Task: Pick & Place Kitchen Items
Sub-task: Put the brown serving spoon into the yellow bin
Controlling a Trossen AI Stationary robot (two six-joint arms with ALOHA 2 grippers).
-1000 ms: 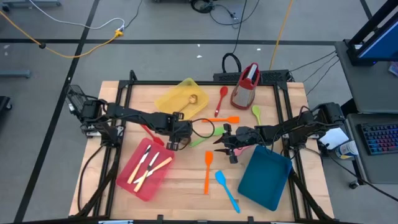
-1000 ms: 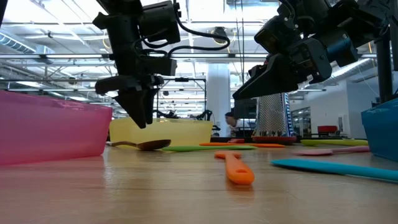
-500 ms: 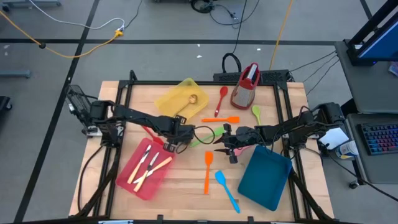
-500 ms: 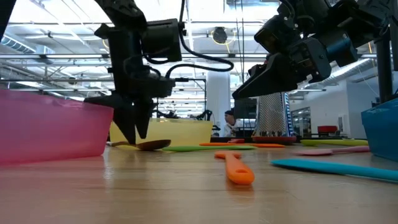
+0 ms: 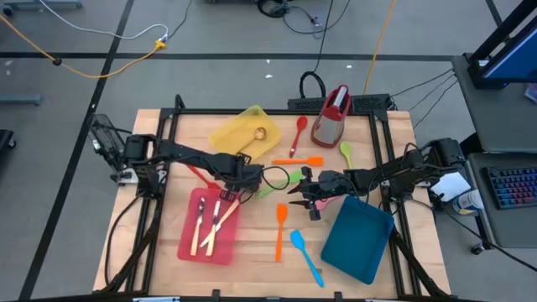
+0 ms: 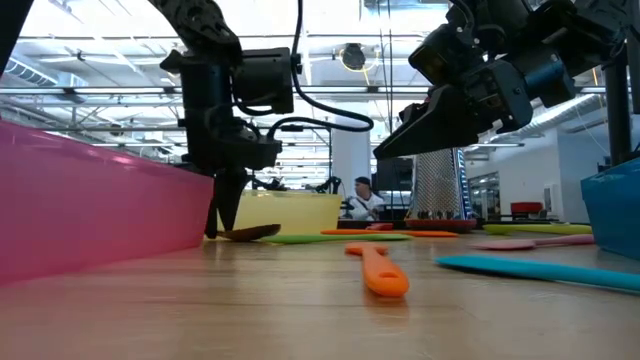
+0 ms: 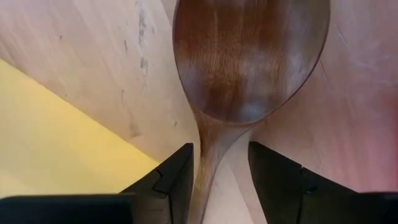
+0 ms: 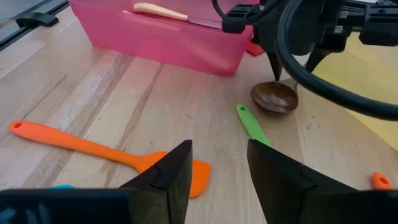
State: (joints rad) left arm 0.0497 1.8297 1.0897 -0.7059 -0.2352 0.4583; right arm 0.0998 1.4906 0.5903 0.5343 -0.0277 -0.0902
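Observation:
A dark wooden spoon [image 7: 249,62] lies on the table next to the yellow tray [image 5: 239,134]; it also shows in the low view [image 6: 250,232] and the right wrist view [image 8: 273,98]. My left gripper [image 5: 228,183] is open and down at the table, with one finger on each side of the spoon's neck [image 7: 211,149]. The pink tray [image 5: 210,225] holds pale-handled cutlery [image 5: 205,220]. My right gripper [image 5: 300,193] is open and empty. It hovers above the table [image 6: 395,148] near a green spoon [image 8: 252,127]. My left gripper comes from above, pointing down, with its fingers [image 7: 171,177] on either side of the spoon's neck where the handle meets the bowl. I cannot tell whether they touch it. The spoon lies flat on the table. The gripper stands close by the pink tray's far corner [image 8: 236,53]; whether it touches that, I cannot tell.
An orange spatula [image 5: 280,231] and a blue spatula [image 5: 306,256] lie near the front. The blue tray [image 5: 357,239] is at the right. A second orange spatula [image 5: 298,161], a red spoon [image 5: 298,134], a green spoon [image 5: 345,151] and a grater [image 5: 331,113] are at the back. A red spatula [image 5: 197,176] lies by the pink tray.
My left gripper has gone down to the table and a little toward the left and near edges, ending over the wooden spoon. The pink tray has turned about and slid a little to the right with its cutlery inside.

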